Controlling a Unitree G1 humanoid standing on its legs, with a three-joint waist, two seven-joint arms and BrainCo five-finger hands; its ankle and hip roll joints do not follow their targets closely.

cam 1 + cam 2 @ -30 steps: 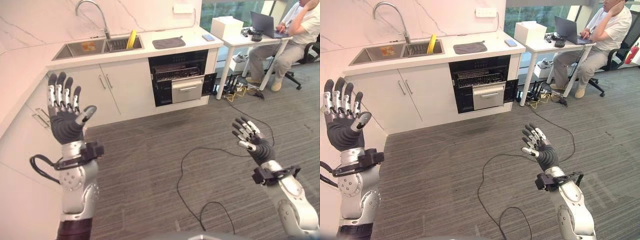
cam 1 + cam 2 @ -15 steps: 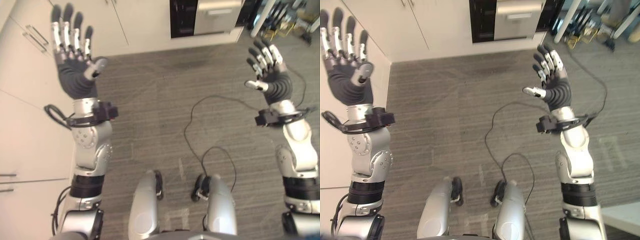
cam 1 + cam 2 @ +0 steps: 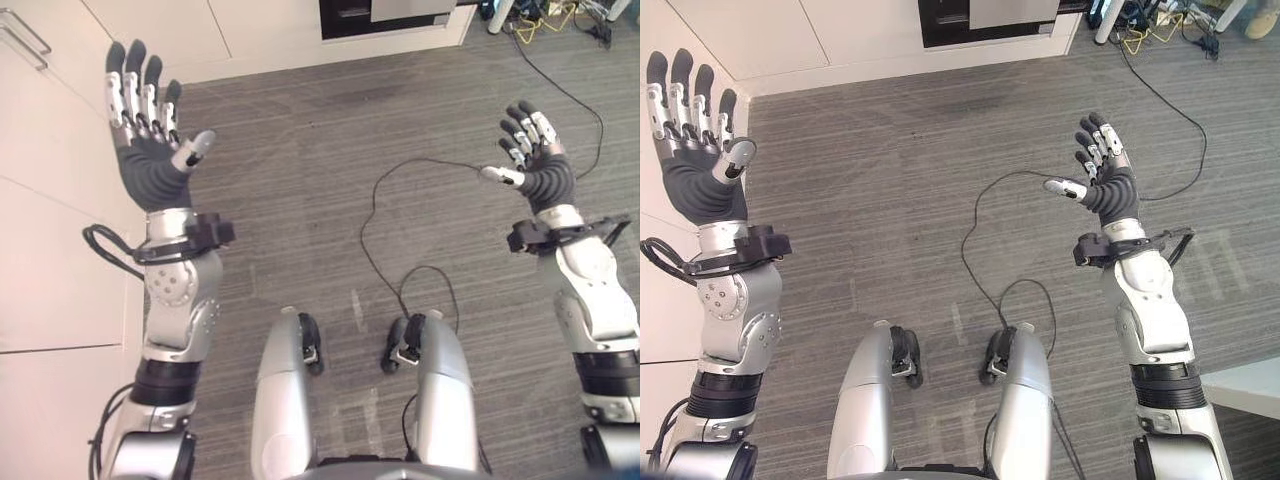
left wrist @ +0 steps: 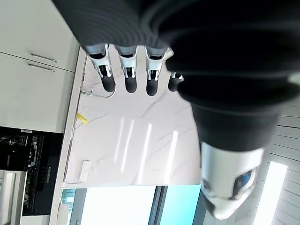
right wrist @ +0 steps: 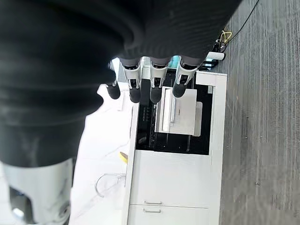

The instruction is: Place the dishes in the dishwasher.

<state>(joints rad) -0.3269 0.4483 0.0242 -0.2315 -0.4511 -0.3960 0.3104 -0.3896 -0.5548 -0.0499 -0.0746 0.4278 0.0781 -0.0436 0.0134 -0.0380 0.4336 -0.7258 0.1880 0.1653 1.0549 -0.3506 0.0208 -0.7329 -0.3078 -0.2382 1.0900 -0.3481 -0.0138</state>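
Left robot hand point(image 3: 150, 165) raised palm-up beside the white cabinets point(image 3: 50, 230), fingers point(image 3: 140, 95) straight and spread, thumb out to the side, holding nothing. Grey striped carpet floor point(image 3: 300, 180) below, a black cable point(image 3: 385, 230) looping across it. Far edge of the eye views: lower part of the dishwasher point(image 3: 385, 12), dark opening with a silver front panel, set into the white cabinet run, well apart from both hands. Right robot hand point(image 3: 535, 165) also raised, palm up, fingers loosely spread and a bit bent, thumb out, empty. Right wrist view: dishwasher point(image 5: 176, 117) past the fingertips point(image 5: 135, 96), racks inside too dark to read, silver panel hanging open; a yellow item point(image 5: 123, 157) by the faucet point(image 5: 105, 183) on the tabletop above. Left wrist view: marble wall point(image 4: 136, 140), faucet and the yellow item point(image 4: 81, 118) at the sink; dishes themselves cannot be made out.
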